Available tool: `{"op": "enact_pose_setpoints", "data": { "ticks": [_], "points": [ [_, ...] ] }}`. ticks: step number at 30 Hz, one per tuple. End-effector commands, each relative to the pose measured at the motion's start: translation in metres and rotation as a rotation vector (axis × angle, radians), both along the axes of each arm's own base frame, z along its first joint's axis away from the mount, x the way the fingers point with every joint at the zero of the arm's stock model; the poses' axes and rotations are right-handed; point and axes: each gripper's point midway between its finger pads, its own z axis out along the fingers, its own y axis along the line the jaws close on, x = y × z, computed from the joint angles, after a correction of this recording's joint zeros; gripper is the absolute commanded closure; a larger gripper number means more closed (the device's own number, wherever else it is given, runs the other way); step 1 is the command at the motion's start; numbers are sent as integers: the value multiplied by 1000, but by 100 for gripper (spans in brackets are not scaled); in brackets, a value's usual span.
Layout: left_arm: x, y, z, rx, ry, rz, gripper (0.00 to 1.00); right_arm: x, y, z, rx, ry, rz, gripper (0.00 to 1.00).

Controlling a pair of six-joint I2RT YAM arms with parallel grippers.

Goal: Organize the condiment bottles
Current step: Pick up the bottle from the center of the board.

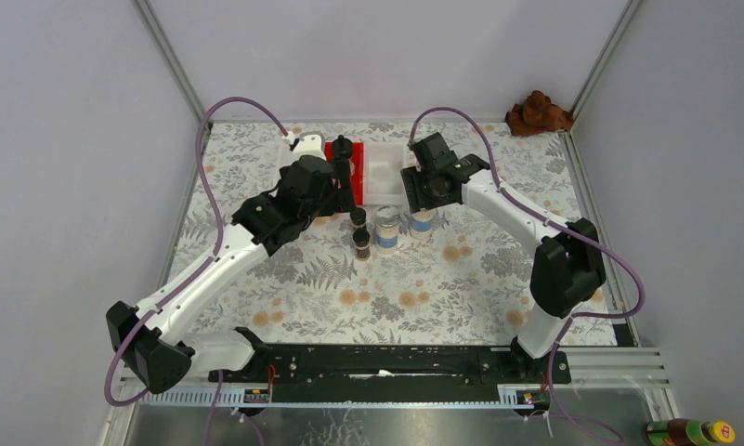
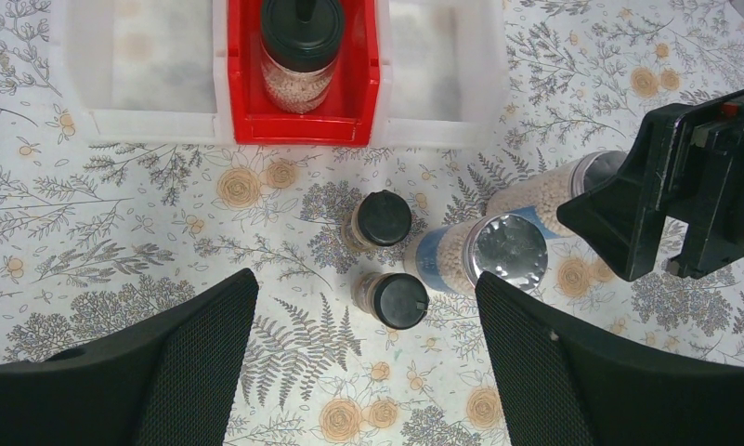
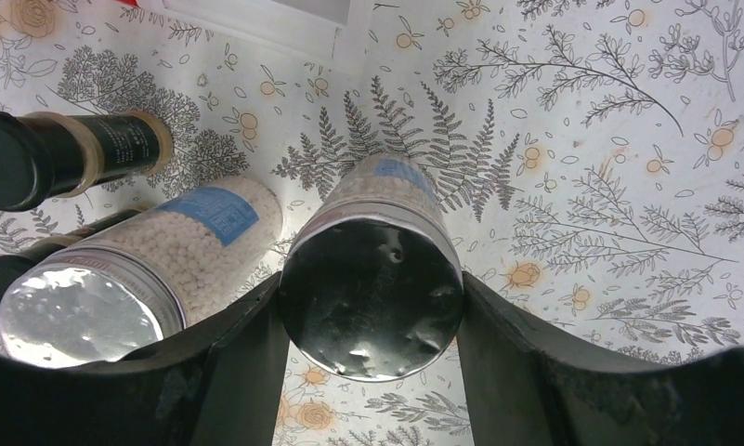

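Now, right fingers point(image 3: 242, 372): closed on right silver-lidded jar point(image 3: 372, 297)
lift: straight, clear of twin jar point(image 3: 80, 311)
left fingers point(image 2: 187, 362): wide, empty

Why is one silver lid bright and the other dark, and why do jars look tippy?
Right wrist view: the free jar's lid glares white; the held jar's lid in the right gripper looks dark, likely shaded. Both wrist views: the close lens makes jars splay outward. Top view: they stand straight.
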Motion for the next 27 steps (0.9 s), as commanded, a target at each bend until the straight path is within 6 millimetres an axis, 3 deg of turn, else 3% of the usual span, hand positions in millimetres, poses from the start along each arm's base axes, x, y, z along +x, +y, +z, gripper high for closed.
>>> {"op": "enact_pose_setpoints", "data": {
  "ticks": [1,15,27],
  "points": [
    [-3,5,1,5,-12,17,9,11,4,50,29,-115,8,100],
    [-1,4,1,9,-12,19,10,30,15,120,80,-229,31,100],
    [0,6,3,16,-15,26,8,71,42,148,111,-291,50,100]
  ]
}}
